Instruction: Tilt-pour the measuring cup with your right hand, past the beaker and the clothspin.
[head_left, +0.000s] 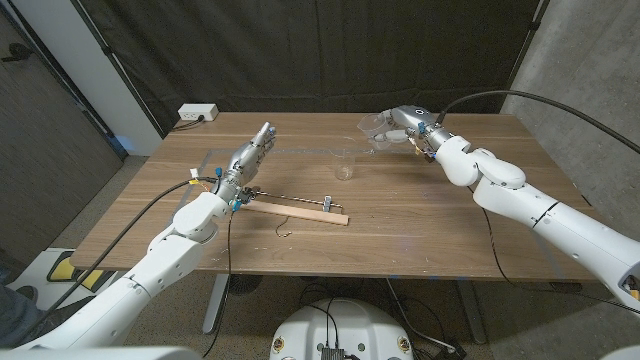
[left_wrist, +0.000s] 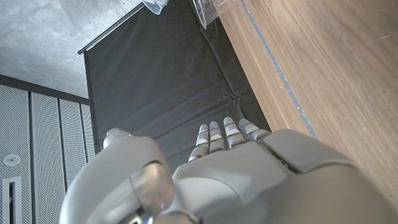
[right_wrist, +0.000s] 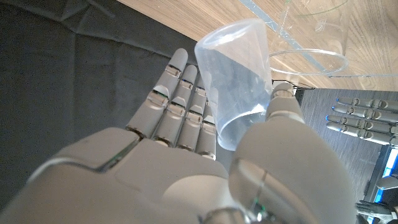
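1. The right hand (head_left: 398, 125) gripped the clear measuring cup (right_wrist: 239, 84), raised over the bench's (head_left: 420, 230) far side, seemingly mid-tilt.
2. The left hand (head_left: 248, 158) stood idle with fingers extended, holding nothing.
3. Next, probably complete the tilt beyond the beaker (head_left: 345, 166).

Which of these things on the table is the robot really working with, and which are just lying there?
In use:
measuring cup, held by the right robot hand
beaker

Lying about:
clothespin
wooden stick
power strip
left robot hand, holding nothing
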